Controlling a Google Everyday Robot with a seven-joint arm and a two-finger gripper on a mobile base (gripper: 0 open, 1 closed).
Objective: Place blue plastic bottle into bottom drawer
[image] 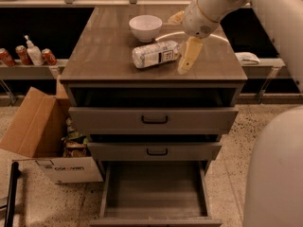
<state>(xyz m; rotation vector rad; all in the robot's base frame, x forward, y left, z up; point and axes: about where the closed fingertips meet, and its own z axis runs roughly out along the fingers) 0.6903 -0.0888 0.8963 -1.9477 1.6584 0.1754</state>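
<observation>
The blue plastic bottle (155, 54) lies on its side on the cabinet top (104, 46), clear with a white label and its cap end pointing right. My gripper (180, 43) is open just right of the bottle's cap end, low over the top, with one yellowish finger (188, 56) in front and the other (176, 17) behind. It holds nothing. The bottom drawer (156, 193) is pulled out at floor level and its grey inside is bare.
A white bowl (145, 27) stands just behind the bottle. The two upper drawers (154, 119) with black handles stick out slightly. An open cardboard box (45, 141) sits on the floor at the left. Cans and a pump bottle (33, 52) stand on a left shelf.
</observation>
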